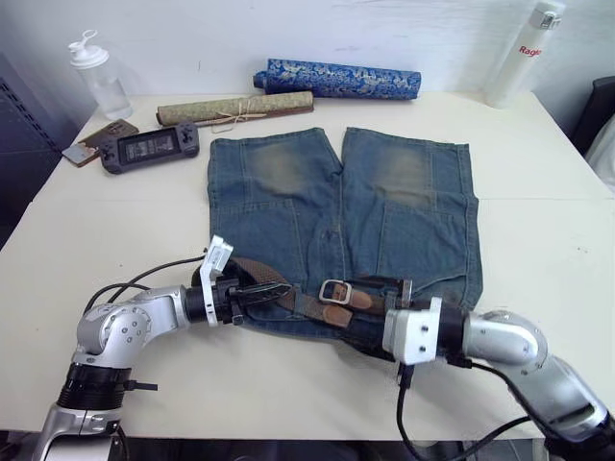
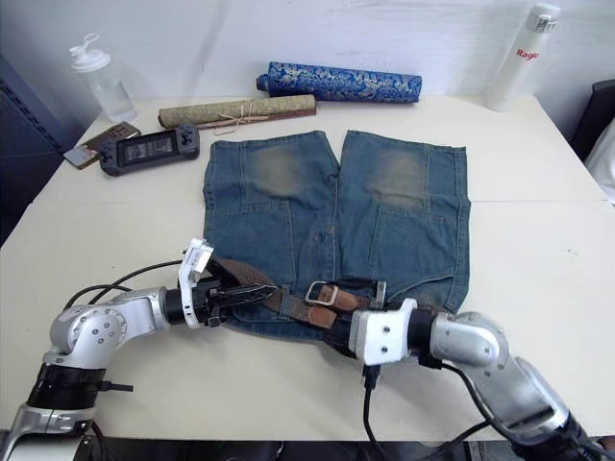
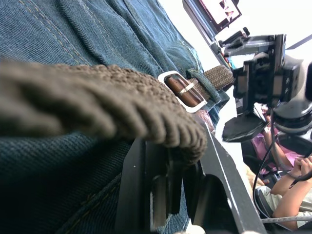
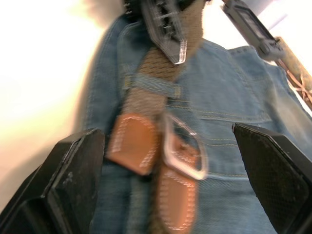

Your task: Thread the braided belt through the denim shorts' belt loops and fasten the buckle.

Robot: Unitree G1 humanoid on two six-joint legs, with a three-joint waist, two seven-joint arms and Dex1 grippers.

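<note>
The denim shorts (image 1: 384, 211) lie flat mid-table, waistband toward me. Along the waistband runs the braided belt (image 1: 288, 300), passing under a belt loop (image 4: 151, 84). Its silver buckle (image 1: 333, 290) rests on the waistband beside the reddish-brown leather tip (image 4: 132, 144). My left gripper (image 1: 258, 293) is shut on the belt's woven strap at the waistband's left end, the braid draped over its fingers (image 3: 146, 195). My right gripper (image 4: 165, 131) stands open over the waistband's right part, its pads (image 4: 73, 170) wide apart on either side of the buckle and touching nothing.
At the back lie a blue patterned roll (image 1: 336, 79) and a tan rolled mat (image 1: 235, 108). A handheld console (image 1: 151, 146) and a clear bottle (image 1: 99, 77) sit at the back left, a white bottle (image 1: 524, 53) at the back right. A person's arm (image 3: 292, 185) shows beyond the table.
</note>
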